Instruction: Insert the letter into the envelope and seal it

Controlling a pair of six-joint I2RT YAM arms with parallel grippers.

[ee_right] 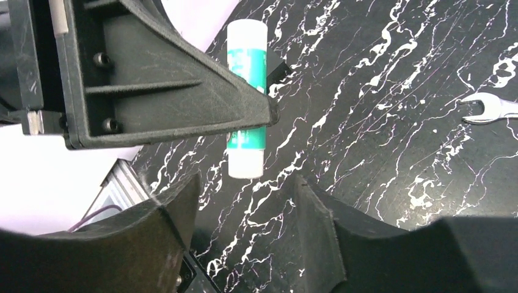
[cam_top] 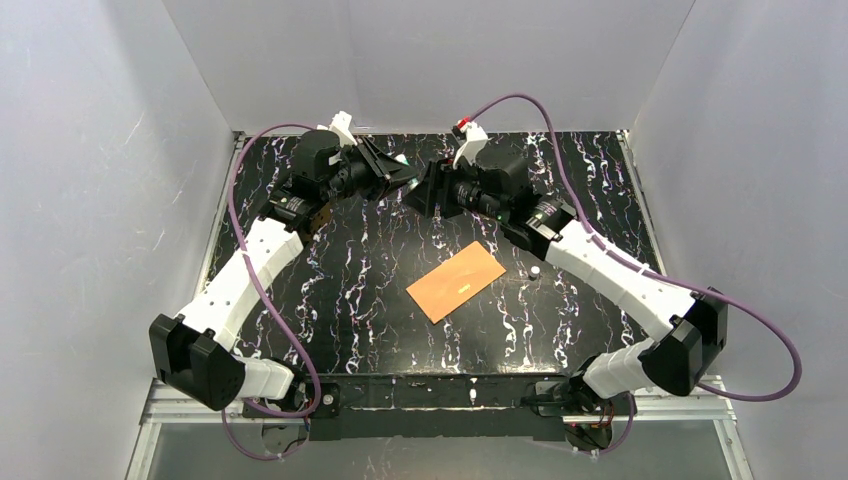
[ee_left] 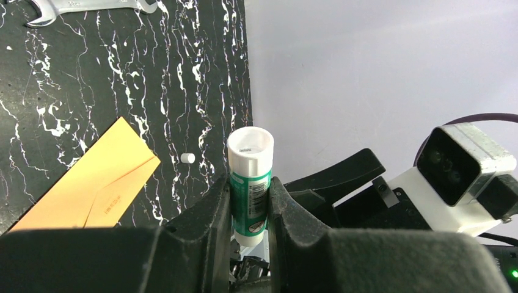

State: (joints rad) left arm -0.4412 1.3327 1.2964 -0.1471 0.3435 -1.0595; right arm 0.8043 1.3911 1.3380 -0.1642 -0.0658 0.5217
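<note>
Top view: orange-brown kraft paper envelope (cam_top: 456, 281) lies flat mid-worktop (cam_top: 330, 290); no letter visible.
Left wrist: left hand (ee_left: 249, 189) clamps an uncapped white-and-green glue stick (ee_left: 250, 152), which may slip.
Right wrist: right hand (ee_right: 244, 195), spread empty beside it, could knock it.

The scene is lit brightly and evenly from above. The walls (cam_top: 430, 60) are rendered pale grey with a faint lilac tint, darkened slightly towards the corners. Only soft, faint shadows are cast on the dark table (cam_top: 340, 300), whose white veining is kept clear. The envelope (cam_top: 456, 281) is shown crisp in the top view, where edge lines are rendered nearly straight. In both wrist views the near fingers (ee_left: 195, 241) are blurred, while the glue stick (ee_left: 250, 183) is held sharp.
</note>
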